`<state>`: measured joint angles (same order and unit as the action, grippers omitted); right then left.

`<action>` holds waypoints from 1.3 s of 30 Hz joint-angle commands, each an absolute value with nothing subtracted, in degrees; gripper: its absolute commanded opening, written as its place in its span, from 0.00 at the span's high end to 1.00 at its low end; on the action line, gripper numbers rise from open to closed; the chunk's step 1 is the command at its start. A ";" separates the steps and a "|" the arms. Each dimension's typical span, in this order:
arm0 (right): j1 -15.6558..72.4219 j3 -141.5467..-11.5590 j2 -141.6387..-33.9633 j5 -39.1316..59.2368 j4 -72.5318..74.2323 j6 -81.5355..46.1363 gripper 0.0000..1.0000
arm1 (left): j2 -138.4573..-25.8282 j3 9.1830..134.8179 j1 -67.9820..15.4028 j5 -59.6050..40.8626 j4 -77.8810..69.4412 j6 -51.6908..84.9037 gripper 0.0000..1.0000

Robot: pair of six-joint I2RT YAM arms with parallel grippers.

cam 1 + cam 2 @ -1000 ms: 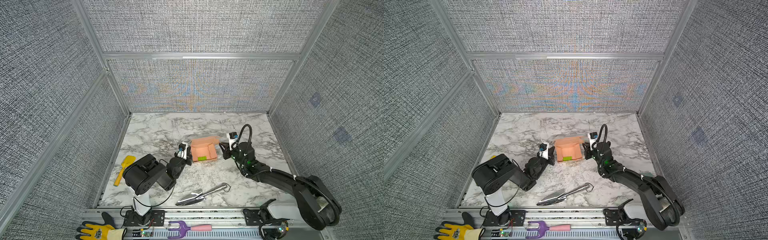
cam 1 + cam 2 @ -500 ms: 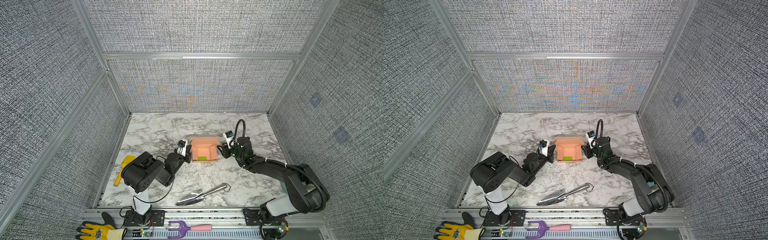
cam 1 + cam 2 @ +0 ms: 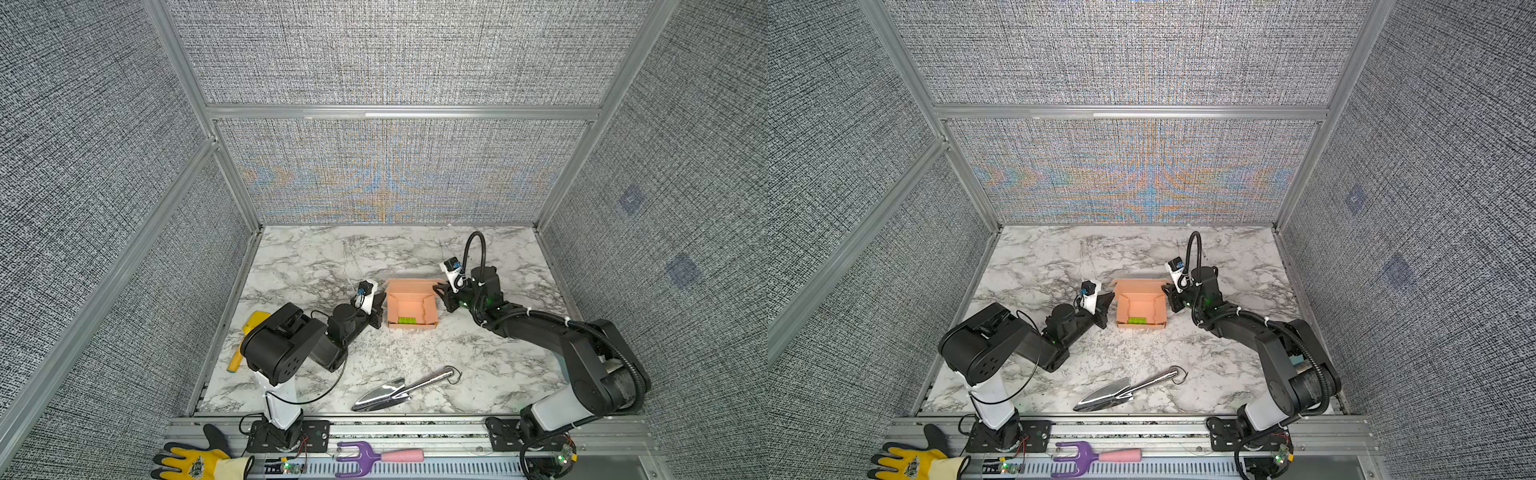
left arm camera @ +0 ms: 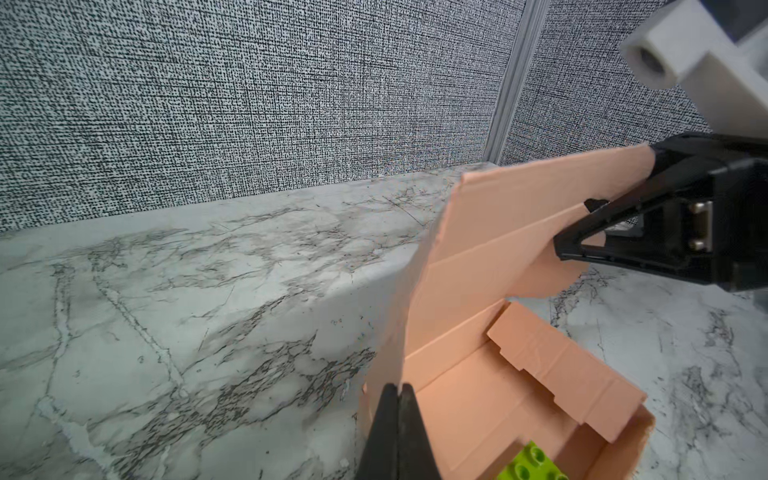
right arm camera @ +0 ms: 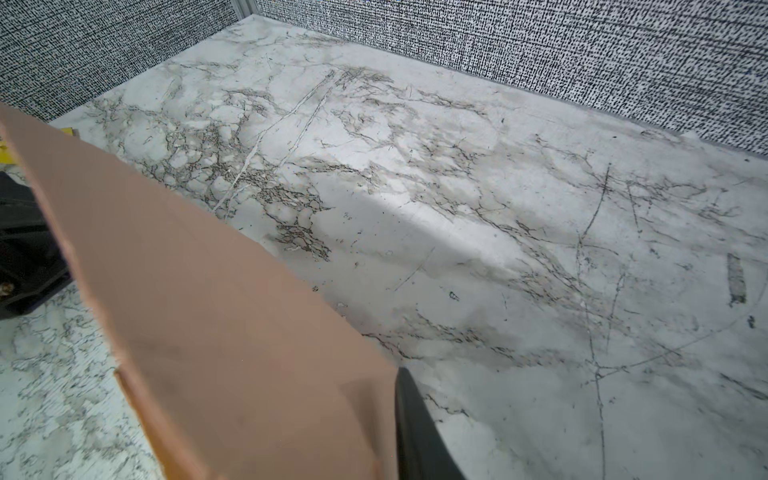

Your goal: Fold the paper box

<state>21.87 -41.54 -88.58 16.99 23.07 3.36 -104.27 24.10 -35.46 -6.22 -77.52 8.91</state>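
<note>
Left gripper was shut, its tips at the nearest side wall of the paper box. Right gripper straddled the raised lid flap, but it could not be told whether it clamped. The box sat open on the marble table, between both arms.

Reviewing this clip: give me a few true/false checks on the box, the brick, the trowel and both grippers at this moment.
1. A green brick lies inside the paper box. True.
2. The box's lid is folded shut. False: it stands up along the far side, and the box is open.
3. The metal trowel lies in the box. False: it lies on the table, apart from the box.
4. The right gripper is at the lid's right end. True.
5. The left gripper hangs wide open above the box. False: its fingers are closed, at the box's left wall.
</note>
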 commanded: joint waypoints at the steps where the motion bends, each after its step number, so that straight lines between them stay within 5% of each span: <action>1: 22.02 -42.25 -88.61 17.84 22.09 3.52 0.89 | -103.62 24.39 -35.38 -6.52 -76.48 9.38 1.00; 24: 26.95 -38.21 -82.74 4.71 18.96 -2.13 1.00 | -99.87 23.04 -36.23 -6.36 -74.70 11.28 1.00; 30: 27.15 -39.39 -81.57 5.20 18.20 0.84 1.00 | -99.39 26.55 -36.15 -10.25 -66.60 8.52 0.77; 39: 27.16 -41.35 -79.71 6.29 14.67 3.82 1.00 | -99.85 33.30 -35.68 -11.26 -55.61 5.39 0.96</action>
<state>27.05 -41.06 -79.90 5.26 14.94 2.81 -100.14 32.36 -35.59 -10.46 -60.01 6.98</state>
